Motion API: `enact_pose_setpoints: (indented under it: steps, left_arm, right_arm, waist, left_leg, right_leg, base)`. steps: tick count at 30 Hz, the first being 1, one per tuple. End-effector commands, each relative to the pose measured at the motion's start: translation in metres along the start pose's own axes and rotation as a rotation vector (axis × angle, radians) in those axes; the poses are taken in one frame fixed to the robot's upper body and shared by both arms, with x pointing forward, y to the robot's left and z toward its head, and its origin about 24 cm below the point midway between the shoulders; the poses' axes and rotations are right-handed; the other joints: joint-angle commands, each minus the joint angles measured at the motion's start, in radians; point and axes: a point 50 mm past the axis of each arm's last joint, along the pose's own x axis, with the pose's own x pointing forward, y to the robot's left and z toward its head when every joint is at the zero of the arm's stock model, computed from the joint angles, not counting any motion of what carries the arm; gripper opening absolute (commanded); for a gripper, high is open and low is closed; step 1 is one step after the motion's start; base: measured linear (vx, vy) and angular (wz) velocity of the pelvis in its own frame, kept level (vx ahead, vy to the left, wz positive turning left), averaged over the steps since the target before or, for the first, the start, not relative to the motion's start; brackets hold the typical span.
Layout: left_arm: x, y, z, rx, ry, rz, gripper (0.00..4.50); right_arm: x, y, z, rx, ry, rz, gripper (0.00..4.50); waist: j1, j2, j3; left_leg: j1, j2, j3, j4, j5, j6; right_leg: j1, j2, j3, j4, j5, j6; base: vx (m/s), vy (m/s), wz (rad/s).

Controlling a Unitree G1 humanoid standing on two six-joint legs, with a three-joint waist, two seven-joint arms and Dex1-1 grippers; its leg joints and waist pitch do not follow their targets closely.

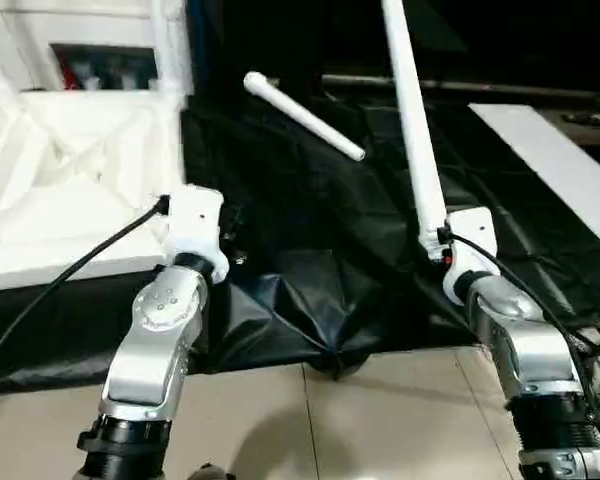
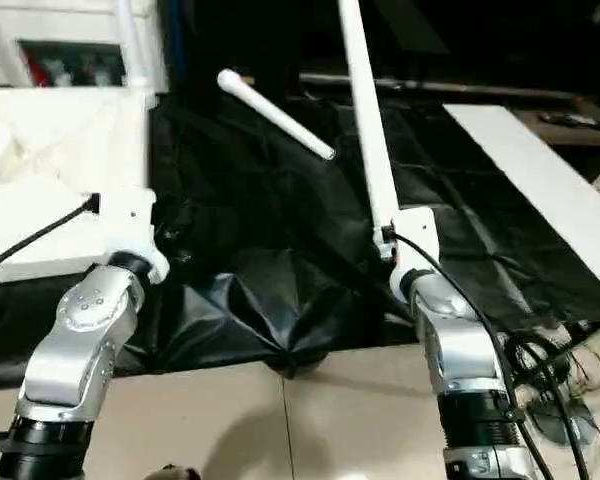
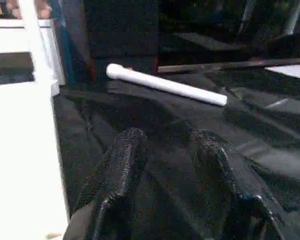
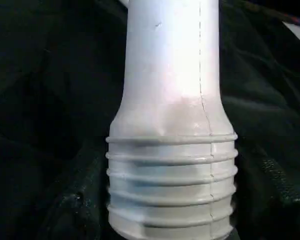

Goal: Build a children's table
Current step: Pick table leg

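Floor: pale tiles, nearest the robot, under both silver forearms.

Left gripper: two black fingers parted with nothing between them, poised over the black sheet, just beside the tabletop's edge.

Right gripper: fingers closed around the ribbed, threaded end of a leg; the leg rises steeply from the wrist, leaning slightly toward the robot's left, its far end running out of the top of the head view.

Black sheet: crumpled, covering the work area beyond the tiles.

Tabletop: white, lying on the sheet at the left, one leg already upright at each far corner.

Loose leg: lying on the sheet, centre, beyond both grippers, apart from the tabletop.

White board: flat at far right.

Cabinet: white, behind the tabletop.
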Motion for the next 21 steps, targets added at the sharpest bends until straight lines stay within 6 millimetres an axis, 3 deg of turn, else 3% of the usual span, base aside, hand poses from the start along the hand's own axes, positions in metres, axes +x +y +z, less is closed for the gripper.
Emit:
enact_pose_setpoints:
  steps: [1,3,4,5,6,7,8,9,10,11,12,13,14,15,16,17,18,19,20,21]
  left_arm:
    - [0.001,0.0,0.005,0.001,-0.023,-0.009,1.89]
    - [0.003,0.0,0.006,0.001,-0.024,-0.013,1.89]
    - [0.003,0.0,0.006,0.001,-0.024,-0.014,1.89]
    - [0.004,0.0,0.006,-0.001,-0.023,-0.015,1.89]
    - [0.004,0.0,0.006,-0.001,-0.023,-0.015,1.89]
    - [0.005,0.0,0.006,-0.001,-0.022,-0.014,1.89]
    - [0.005,0.001,0.005,-0.003,-0.021,-0.011,1.89]
    - [0.005,0.001,0.005,-0.003,-0.021,-0.011,1.89]
    - [0.005,0.002,0.005,-0.003,-0.018,-0.004,1.89]
    - [0.006,0.002,0.005,-0.003,-0.017,-0.001,1.89]
    - [0.006,0.003,0.005,-0.004,-0.017,0.001,1.89]
    - [0.006,0.003,0.005,-0.004,-0.017,0.002,1.89]
    - [0.006,0.004,0.005,-0.005,-0.017,0.003,1.89]
    - [0.006,0.004,0.005,-0.005,-0.018,0.005,1.89]
    - [0.006,0.005,0.005,-0.005,-0.018,0.007,1.89]
    - [0.006,0.005,0.005,-0.005,-0.018,0.009,1.89]
    - [0.005,0.007,0.005,-0.005,-0.02,0.015,1.89]
    - [0.005,0.007,0.004,-0.005,-0.02,0.019,1.89]
    - [0.005,0.008,0.004,-0.005,-0.019,0.023,1.89]
    - [0.004,0.008,0.004,-0.004,-0.019,0.025,1.89]
  right_arm:
    - [0.0,0.001,0.01,-0.005,-0.047,0.001,2.74]
    - [-0.001,0.002,0.011,0.008,-0.055,0.004,2.74]
    - [-0.001,0.003,0.011,0.021,-0.057,0.007,2.74]
    - [-0.002,0.003,0.011,0.038,-0.061,0.015,2.74]
    - [-0.002,0.003,0.011,0.038,-0.061,0.015,2.74]
    - [-0.002,0.004,0.011,0.057,-0.067,0.028,2.74]
    - [-0.002,0.005,0.011,0.051,-0.069,0.033,2.74]
    - [-0.002,0.005,0.011,0.051,-0.069,0.033,2.74]
    - [-0.002,0.006,0.012,0.043,-0.07,0.039,2.74]
    - [-0.001,0.006,0.013,0.04,-0.071,0.042,2.74]
    - [-0.001,0.006,0.013,0.04,-0.072,0.043,2.74]
    - [-0.001,0.006,0.013,0.039,-0.073,0.044,2.74]
    - [-0.001,0.007,0.014,0.038,-0.074,0.05,2.74]
    - [-0.001,0.008,0.014,0.035,-0.075,0.054,2.74]
    - [-0.001,0.009,0.014,0.032,-0.077,0.06,2.74]
    - [-0.001,0.009,0.014,0.031,-0.077,0.063,2.74]
    - [-0.001,0.01,0.015,0.029,-0.077,0.071,2.74]
    - [-0.001,0.011,0.014,0.026,-0.077,0.074,2.74]
    - [-0.001,0.011,0.014,0.023,-0.075,0.076,2.74]
    - [-0.001,0.011,0.014,0.024,-0.073,0.078,2.74]
  waist:
    - [0.002,0.008,-0.044]
    - [0.002,0.026,-0.046]
    - [-0.02,0.049,-0.066]
    - [-0.042,0.044,-0.061]
    - [-0.046,0.03,-0.06]
    - [-0.051,0.019,-0.061]
    - [-0.047,0.0,-0.056]
    - [-0.038,-0.014,-0.05]
    - [-0.001,-0.044,-0.065]
    - [0.034,-0.033,-0.079]
    - [0.033,-0.023,-0.083]
    - [0.031,-0.014,-0.09]
    - [0.013,0.024,-0.098]
    - [-0.034,0.048,-0.115]
    - [-0.083,0.037,-0.122]
    - [-0.076,0.034,-0.123]
    - [-0.072,0.017,-0.111]
    - [-0.073,0.011,-0.11]
    - [-0.058,-0.043,-0.089]
    - [-0.044,-0.089,-0.094]
  left_leg:
    - [-0.021,0.009,-0.011,-0.051,-0.523,0.028]
    - [-0.008,0.011,-0.024,-0.063,-0.55,0.027]
    - [0.152,0.092,-0.056,-0.074,-0.674,-0.042]
    - [0.151,0.119,-0.094,-0.113,-0.711,-0.044]
    - [0.168,0.126,-0.1,-0.12,-0.716,-0.003]
    - [0.166,0.123,-0.099,-0.12,-0.689,0.035]
    - [0.153,0.09,-0.061,-0.104,-0.647,0.091]
    - [0.114,0.048,-0.019,-0.084,-0.615,0.098]
    - [0.011,-0.033,0.04,0.017,-0.371,0.131]
    - [-0.034,-0.018,0.025,0.078,-0.172,0.153]
    - [-0.069,-0.01,0.009,0.077,-0.073,0.16]
    - [-0.073,-0.009,0.008,0.058,-0.029,0.162]
    - [-0.02,0.011,0.005,-0.003,0.079,0.157]
    - [0.134,0.063,-0.076,-0.012,0.197,0.295]
    - [0.232,0.15,-0.172,-0.021,0.26,0.49]
    - [0.227,0.155,-0.178,-0.009,0.318,0.531]
    - [0.2,0.145,-0.148,-0.011,0.356,0.548]
    - [0.193,0.136,-0.137,-0.019,0.352,0.546]
    - [0.117,0.033,-0.03,-0.008,0.056,0.41]
    - [0.066,-0.037,0.012,0.022,-0.098,0.336]
  right_leg:
    - [0.074,-0.103,0.029,-0.125,-0.779,-0.04]
    - [0.079,-0.081,0.018,-0.114,-0.695,-0.073]
    - [-0.025,-0.026,0.056,-0.053,-0.473,-0.131]
    - [-0.039,0.005,0.073,0.032,-0.237,-0.132]
    - [-0.07,-0.001,0.093,0.062,-0.131,-0.098]
    - [-0.073,-0.009,0.103,0.062,-0.104,-0.085]
    - [-0.07,-0.037,0.128,0.019,-0.076,-0.093]
    - [-0.042,-0.062,0.152,-0.025,-0.089,-0.12]
    - [0.069,-0.107,0.217,-0.074,-0.195,-0.152]
    - [0.105,-0.16,0.253,-0.092,-0.277,-0.166]
    - [0.121,-0.135,0.226,-0.072,-0.217,-0.186]
    - [0.122,-0.1,0.2,-0.056,-0.15,-0.186]
    - [0.097,-0.033,0.13,-0.028,-0.051,-0.164]
    - [-0.021,0.039,0.083,0.072,-0.002,-0.104]
    - [-0.142,0.013,0.095,0.149,-0.169,-0.024]
    - [-0.158,0.004,0.103,0.171,-0.177,0.014]
    - [-0.181,-0.011,0.123,0.183,-0.114,0.068]
    - [-0.188,-0.016,0.132,0.182,-0.084,0.081]
    - [-0.129,-0.044,0.182,0.05,0.076,0.002]
    - [-0.062,-0.046,0.219,0.011,0.058,0.011]
  base:
    - [0.064,0.044,0.42]
    - [0.102,0.034,0.48]
    - [0.133,0.025,0.44]
    - [0.154,0.023,0.19]
    - [0.116,0.013,0.1]
    - [0.116,0.013,0.1]
    - [0.109,-0.027,0.16]
    - [0.149,-0.053,0.12]
    - [0.149,-0.053,0.12]
    - [0.153,-0.051,0.04]
    - [0.125,-0.028,-0.01]
    - [0.125,-0.028,-0.01]
    - [0.17,0.009,-0.06]
    - [0.214,0.013,-0.05]
    - [0.214,0.013,-0.05]
    - [0.163,-0.02,-0.09]
    - [0.088,-0.04,-0.15]
    - [0.088,-0.04,-0.15]
    - [0.057,-0.057,-0.11]
    - [0.045,-0.09,0.03]
